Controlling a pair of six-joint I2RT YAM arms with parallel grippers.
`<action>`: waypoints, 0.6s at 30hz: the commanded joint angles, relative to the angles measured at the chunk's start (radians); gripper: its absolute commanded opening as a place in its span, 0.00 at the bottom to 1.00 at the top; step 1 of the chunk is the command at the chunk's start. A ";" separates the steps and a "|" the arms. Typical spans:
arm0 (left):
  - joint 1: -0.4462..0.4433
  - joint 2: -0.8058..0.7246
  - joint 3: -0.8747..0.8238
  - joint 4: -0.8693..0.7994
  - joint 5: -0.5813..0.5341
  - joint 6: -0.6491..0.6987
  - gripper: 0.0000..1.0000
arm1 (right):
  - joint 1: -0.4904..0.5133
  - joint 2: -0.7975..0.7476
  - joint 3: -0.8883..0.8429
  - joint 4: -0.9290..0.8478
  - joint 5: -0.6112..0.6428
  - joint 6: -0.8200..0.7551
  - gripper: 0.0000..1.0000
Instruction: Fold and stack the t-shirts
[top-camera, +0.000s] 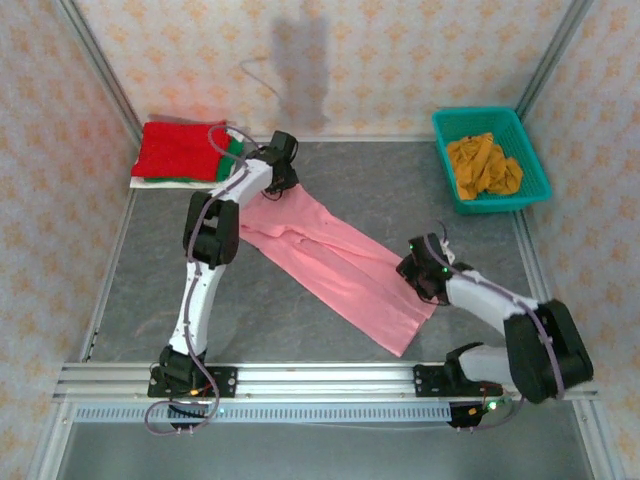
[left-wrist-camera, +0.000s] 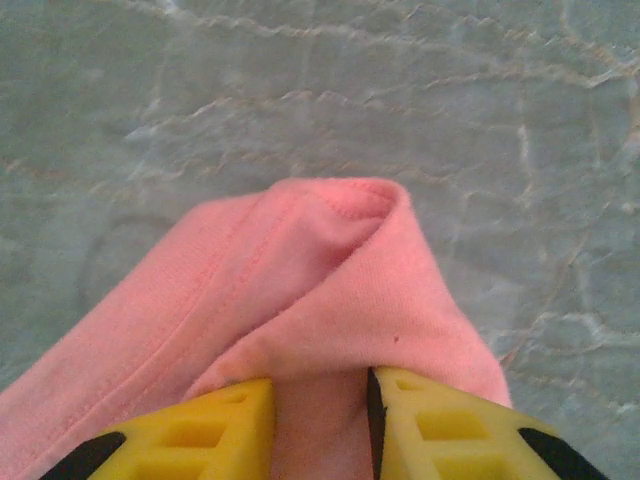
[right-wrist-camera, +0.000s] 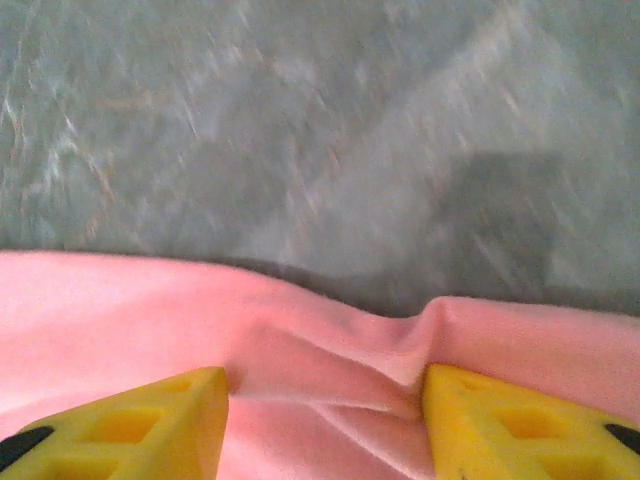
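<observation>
**T-shirt spread for folding: left end not pinched, right end let go**

Right gripper (top-camera: 418, 272) sits nearest, low over the near-right end of the pink t-shirt (top-camera: 335, 265). On the right wrist view its yellow fingers (right-wrist-camera: 150, 420) stand well apart. The cloth lies puckered between them and is not clamped, so I read this end as released onto the table (top-camera: 150, 290).

The shirt runs as a long band diagonally up and left, flat on the grey surface. Judgement: it is laid out this way so the next fold has a straight edge.

Left gripper (top-camera: 283, 172) is at the far-left end, fingers part open over a rolled hem of the pink cloth. With no hold there, this end is neither anchored nor ready to carry over.

Further back left is the stack: red t-shirt (top-camera: 178, 150) on top, green t-shirt (top-camera: 236, 148) showing at its edge, and a white sliver beneath. This is the likely destination.

At far right, the mustard-orange t-shirt (top-camera: 483, 165) lies crumpled in the teal basket (top-camera: 533, 150), not yet folded.
</observation>
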 joint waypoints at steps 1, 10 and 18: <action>0.003 0.059 0.167 -0.151 -0.036 0.024 0.31 | 0.077 -0.164 -0.042 -0.058 0.098 0.139 0.57; 0.014 -0.366 -0.276 0.048 -0.218 -0.024 0.39 | 0.107 -0.099 0.282 -0.117 0.115 -0.322 0.57; 0.016 -0.650 -0.804 0.209 -0.137 -0.179 0.38 | 0.146 0.476 0.767 -0.213 -0.089 -0.564 0.25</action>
